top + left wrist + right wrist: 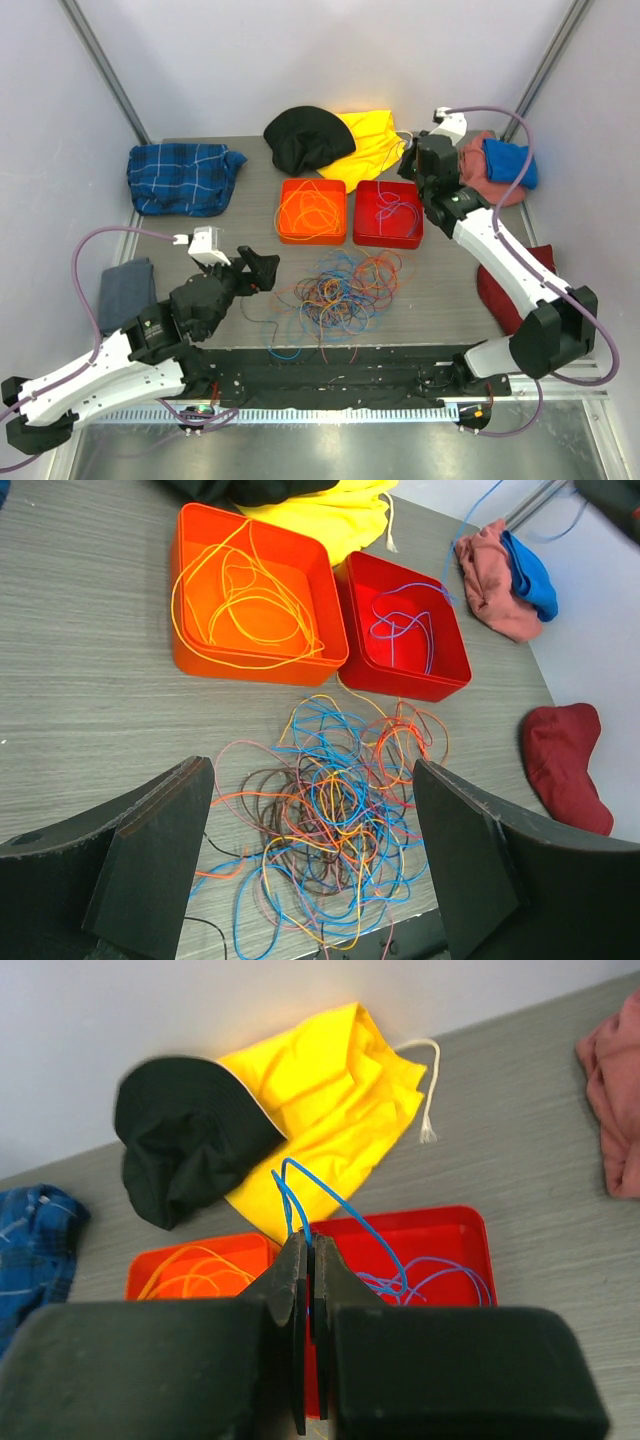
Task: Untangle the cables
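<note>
A tangle of coloured cables (340, 288) lies on the table's front middle, also in the left wrist view (340, 820). An orange tray (312, 211) holds orange cable (245, 600). A red tray (388, 214) holds blue-purple cable (400, 630). My right gripper (309, 1245) is shut on a blue cable (335, 1200) and holds it above the red tray (455, 1228), near the far edge (412, 165). My left gripper (262, 270) is open and empty, left of the tangle, jaws wide apart (315, 860).
A black hat (305, 138) and yellow cloth (370, 145) lie behind the trays. A blue plaid cloth (183, 177) is far left, pink and blue cloths (500, 165) far right, a dark red cloth (500, 285) at right, a grey cloth (125, 292) at left.
</note>
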{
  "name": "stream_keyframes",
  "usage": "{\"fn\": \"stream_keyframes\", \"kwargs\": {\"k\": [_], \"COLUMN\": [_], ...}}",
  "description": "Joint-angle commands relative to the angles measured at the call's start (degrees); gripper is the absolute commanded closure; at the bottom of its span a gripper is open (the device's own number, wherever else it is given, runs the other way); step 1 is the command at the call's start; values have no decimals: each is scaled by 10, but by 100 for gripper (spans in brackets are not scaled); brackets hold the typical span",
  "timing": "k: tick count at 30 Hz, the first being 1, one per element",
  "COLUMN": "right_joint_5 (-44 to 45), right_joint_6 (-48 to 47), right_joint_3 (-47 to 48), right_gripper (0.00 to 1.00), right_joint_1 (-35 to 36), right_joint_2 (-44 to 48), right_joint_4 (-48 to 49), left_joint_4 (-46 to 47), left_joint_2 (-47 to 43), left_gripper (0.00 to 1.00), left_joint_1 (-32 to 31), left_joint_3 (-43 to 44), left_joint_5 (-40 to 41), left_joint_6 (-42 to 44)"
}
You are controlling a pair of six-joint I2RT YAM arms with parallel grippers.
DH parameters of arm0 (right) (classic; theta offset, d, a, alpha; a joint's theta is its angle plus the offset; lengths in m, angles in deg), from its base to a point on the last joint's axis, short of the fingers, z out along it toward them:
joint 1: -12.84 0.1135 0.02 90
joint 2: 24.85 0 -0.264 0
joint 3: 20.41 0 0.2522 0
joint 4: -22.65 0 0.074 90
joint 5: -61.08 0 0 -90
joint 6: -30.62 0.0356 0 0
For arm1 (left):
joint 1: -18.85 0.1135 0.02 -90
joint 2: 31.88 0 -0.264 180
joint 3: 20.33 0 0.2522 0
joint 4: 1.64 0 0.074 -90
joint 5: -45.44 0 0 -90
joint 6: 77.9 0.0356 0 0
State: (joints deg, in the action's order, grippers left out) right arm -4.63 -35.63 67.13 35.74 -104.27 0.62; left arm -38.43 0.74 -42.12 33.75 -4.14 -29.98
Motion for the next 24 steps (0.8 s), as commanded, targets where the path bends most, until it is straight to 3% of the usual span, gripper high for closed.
{"fn": "stream_keyframes", "kwargs": {"k": [1, 7, 8, 9, 11, 14, 18, 24], "right_joint_5": [-14, -28, -31, -35, -36, -28, -24, -95], "right_joint_6": [19, 45, 47, 49, 53, 56, 59, 65], "right_joint_3": [-47, -101, -103, -104, -105, -109, -111, -189], "right_gripper": [99, 99, 92, 72, 51, 39, 34, 37], "right_joint_1": [-7, -10, -10, -10, -10, -10, -5, 39], "right_joint_2": [-21, -77, -81, -90, -91, -62, 1, 140], "right_joint_4": [45, 56, 54, 52, 49, 55, 41, 13], "left_joint_4": [4, 2, 2, 1, 1, -1, 6, 20], "left_joint_2": [5, 12, 15, 16, 18, 21, 27, 46], "left_gripper": [14, 15, 15, 15, 15, 15, 15, 15], "left_joint_1": [2, 2, 2, 1, 2, 2, 2, 2], "left_joint_3": [-3, -2, -2, -1, -1, 3, 5, 6], "left_joint_5": [2, 1, 1, 2, 3, 6, 11, 4], "left_joint_6": [-14, -17, -17, -17, -17, -14, -9, -5]}}
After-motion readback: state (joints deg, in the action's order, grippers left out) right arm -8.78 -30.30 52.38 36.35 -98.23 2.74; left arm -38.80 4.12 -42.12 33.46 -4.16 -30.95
